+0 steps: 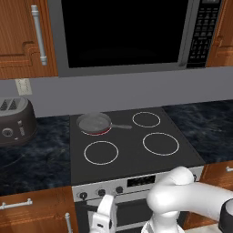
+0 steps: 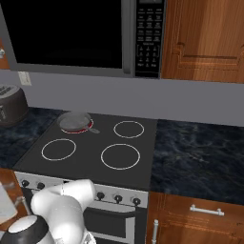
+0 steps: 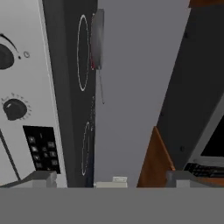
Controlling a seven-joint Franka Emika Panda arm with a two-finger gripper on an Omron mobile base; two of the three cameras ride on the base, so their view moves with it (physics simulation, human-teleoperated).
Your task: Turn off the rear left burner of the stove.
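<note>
Although the microwave [image 1: 125,34] has a keypad and the stove [image 1: 136,159] a small display on its silver front panel [image 1: 136,182], nothing on them can be read. On the black glass top, the rear left burner [image 1: 96,132] glows red under a grey frying pan [image 1: 94,122], whose handle points right toward the small white ring behind. From the right base view the same burner [image 2: 71,129] sits at the far left corner, near the toaster [image 2: 10,107] on the dark counter [image 2: 198,152]. Two larger white rings lie bare at the front, with open glass between them. Higher than the panel's row of dark knobs [image 1: 101,192], the gripper [image 1: 105,214] hangs in front of the stove, close to the knobs. Its hand camera, rolled sideways, shows two knobs [image 3: 14,109] at the left and the pale fingertips [image 3: 41,178] spread wide apart with nothing between them. That view also shows the pan [image 3: 98,39] edge-on.
</note>
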